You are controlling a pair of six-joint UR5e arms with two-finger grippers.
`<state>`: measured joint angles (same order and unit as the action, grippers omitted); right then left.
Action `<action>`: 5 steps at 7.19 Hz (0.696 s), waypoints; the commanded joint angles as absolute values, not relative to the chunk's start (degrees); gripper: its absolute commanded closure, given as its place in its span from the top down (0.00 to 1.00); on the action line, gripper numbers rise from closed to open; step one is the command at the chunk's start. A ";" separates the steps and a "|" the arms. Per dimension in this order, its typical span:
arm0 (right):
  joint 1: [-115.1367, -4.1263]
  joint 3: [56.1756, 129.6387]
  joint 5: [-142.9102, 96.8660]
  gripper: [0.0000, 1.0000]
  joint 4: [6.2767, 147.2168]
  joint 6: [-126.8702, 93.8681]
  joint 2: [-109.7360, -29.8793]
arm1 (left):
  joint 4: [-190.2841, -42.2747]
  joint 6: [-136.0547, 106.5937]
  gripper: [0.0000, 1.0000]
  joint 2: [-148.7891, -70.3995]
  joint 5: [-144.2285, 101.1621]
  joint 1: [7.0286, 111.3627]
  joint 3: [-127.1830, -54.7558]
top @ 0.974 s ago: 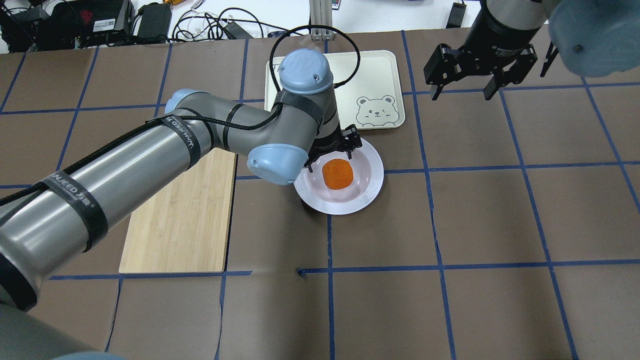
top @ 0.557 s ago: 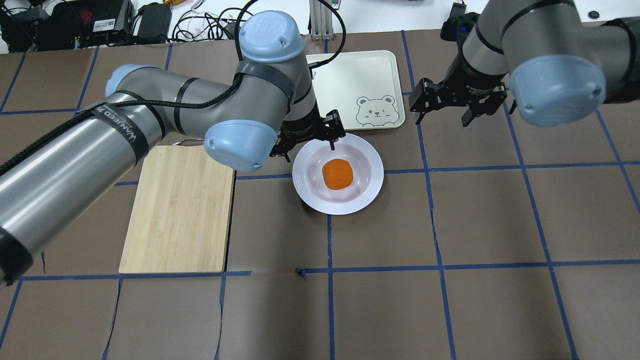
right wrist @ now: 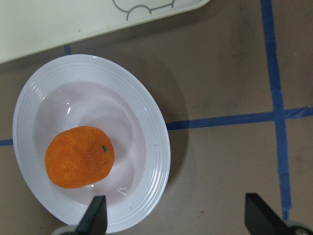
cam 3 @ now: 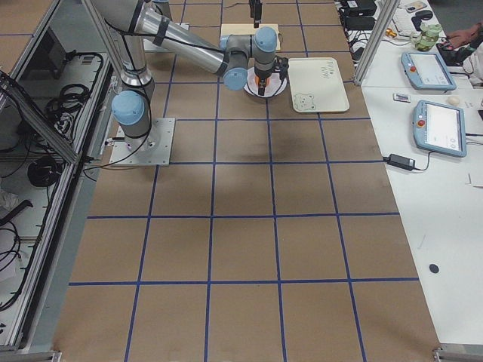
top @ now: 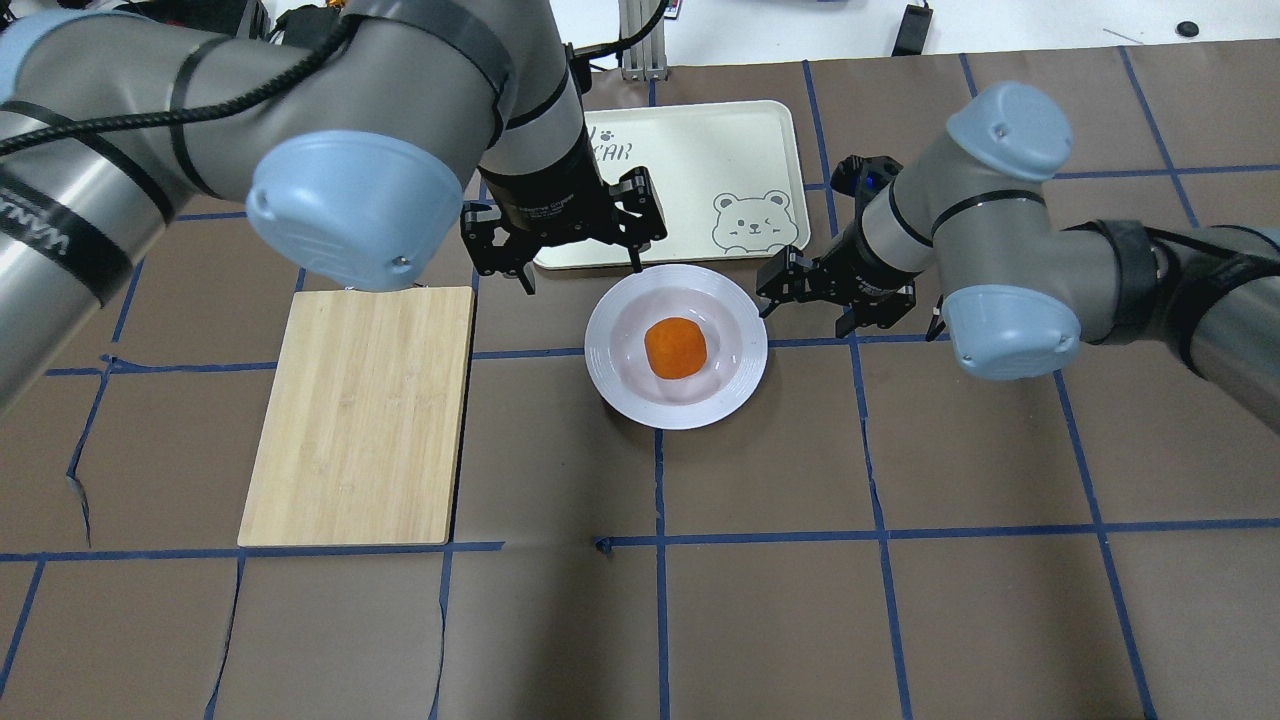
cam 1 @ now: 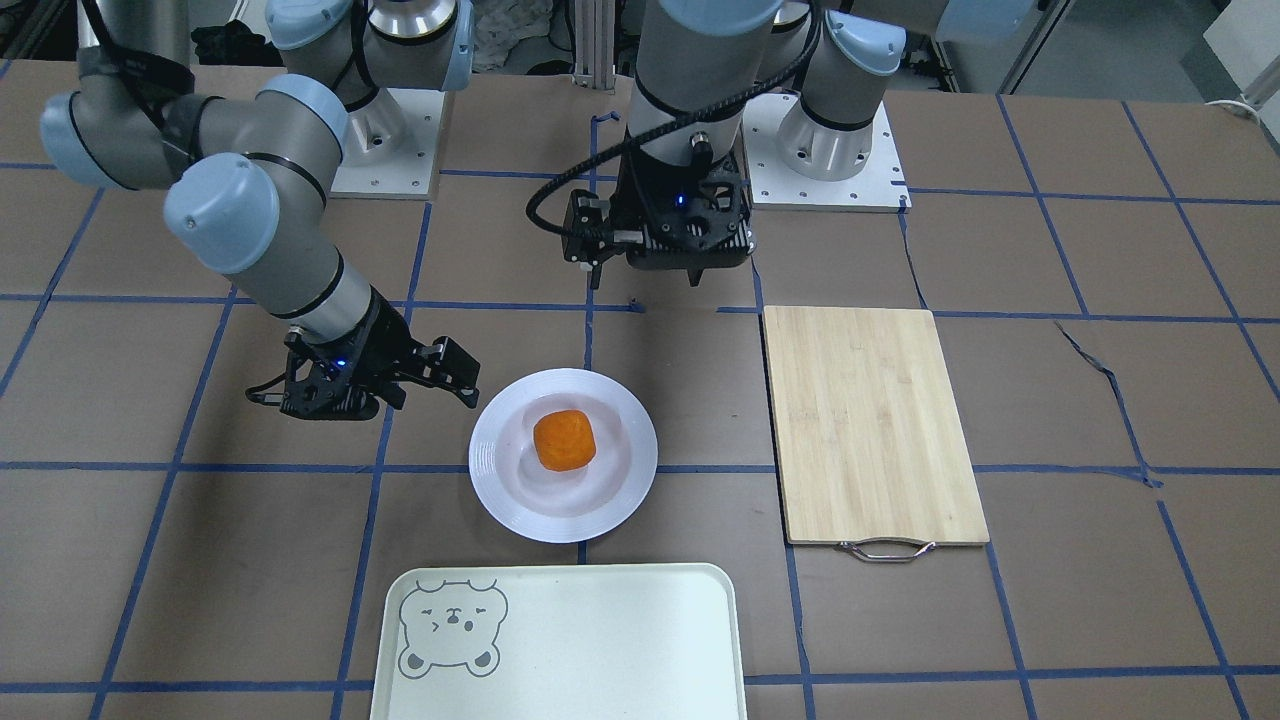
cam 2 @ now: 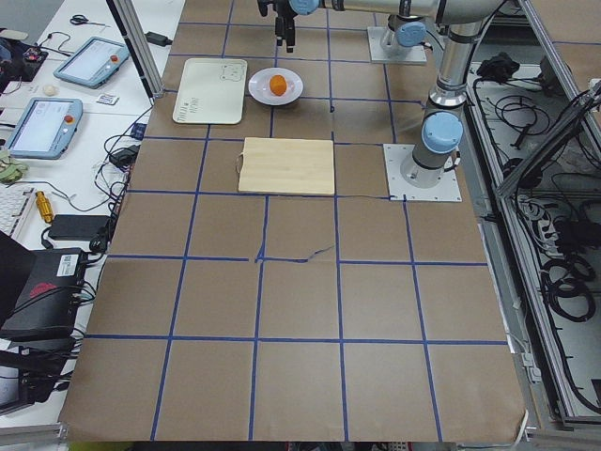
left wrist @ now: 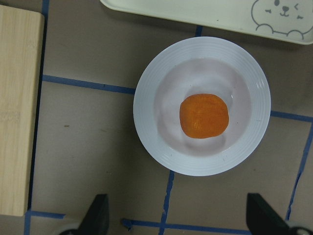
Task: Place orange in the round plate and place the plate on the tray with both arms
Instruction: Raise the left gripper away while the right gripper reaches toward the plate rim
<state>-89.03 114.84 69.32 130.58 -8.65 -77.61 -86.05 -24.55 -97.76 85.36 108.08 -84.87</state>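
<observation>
The orange [top: 675, 347] lies in the well of the round plate [top: 620, 390], which rests on the brown table just short of the tray [top: 720, 150]. My left gripper [top: 582, 276] hangs open above the plate's far-left side, empty; its wrist view looks straight down on the orange [left wrist: 204, 115]. My right gripper [top: 805, 318] is open and low at the plate's right rim. In its wrist view one fingertip [right wrist: 95, 215] lies over the plate rim [right wrist: 156, 161] and the other is over bare table. From the front, the orange [cam 1: 563, 439] sits between both grippers.
A bamboo cutting board [top: 360, 420] with a metal handle lies on the robot's left of the plate. The tray [cam 1: 600, 650] with the bear face holds nothing. Blue tape lines cross the brown table cover. Cables and boxes sit past the far edge.
My left gripper has lifted off the plate and drawn back toward the board side. My right arm has swung in and down from the far right to the plate's right rim.
</observation>
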 commanded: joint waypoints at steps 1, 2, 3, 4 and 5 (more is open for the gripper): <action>-90.34 117.95 67.94 1.00 140.67 -14.81 -72.45 | -92.19 -19.37 1.00 -96.07 85.86 107.49 -81.38; -91.31 118.04 67.94 1.00 142.37 -15.20 -70.33 | -91.50 -14.38 1.00 -95.89 85.96 106.79 -82.43; -91.49 118.04 67.94 1.00 142.64 -15.21 -69.88 | -91.49 -11.63 1.00 -95.89 85.70 102.78 -83.14; -91.84 118.12 67.85 0.98 142.73 -15.21 -69.61 | -91.32 -6.56 1.00 -95.80 85.61 98.92 -84.28; -92.63 118.12 66.37 0.95 143.08 -15.21 -69.17 | -91.23 -2.59 1.00 -95.28 85.87 95.48 -85.16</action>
<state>-91.85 118.07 67.51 142.63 -15.13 -69.75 -91.35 -7.74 -95.72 85.72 99.79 -84.02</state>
